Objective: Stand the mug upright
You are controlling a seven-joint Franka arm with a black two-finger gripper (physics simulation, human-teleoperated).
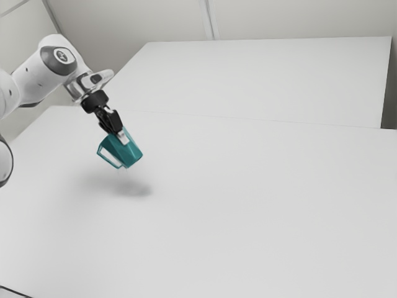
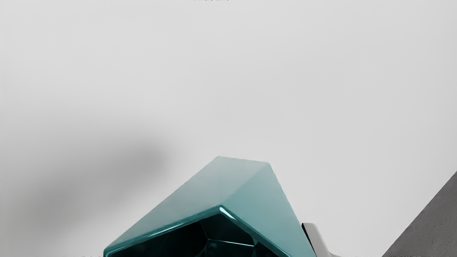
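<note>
A: ok so what's the hand actually doing here?

B: the black two-finger gripper (image 1: 123, 136) is clamped on the faceted teal mug (image 1: 129, 155), holding it up off the table. In the wrist view a pale finger (image 2: 319, 239) with a dark inner edge lies along the mug's outer wall, can't make out the other one there tho

A: and which way is the mug facing?

B: tilted, so not upright. The open rim (image 2: 225, 212) is on the hand's side, and you can see down into the dark inside. The base slants down toward the exterior view's right, and the angular handle (image 1: 108, 162) sticks out toward the exterior view's left

A: sure it's in the air?

B: yep, there's a soft shadow (image 1: 129, 187) on the white table (image 1: 248, 217) below it, apart from the mug. The white arm (image 1: 34, 77) reaches in from the exterior view's left to hold it over that side of the table

A: anything further out?

B: wrist view has a grey speckled surface (image 2: 428, 217) past a slanting edge. In the exterior view there's a big white panel (image 1: 267, 74) beyond the table, then a pale wall (image 1: 291, 17) behind that, kinda plain lol
</note>
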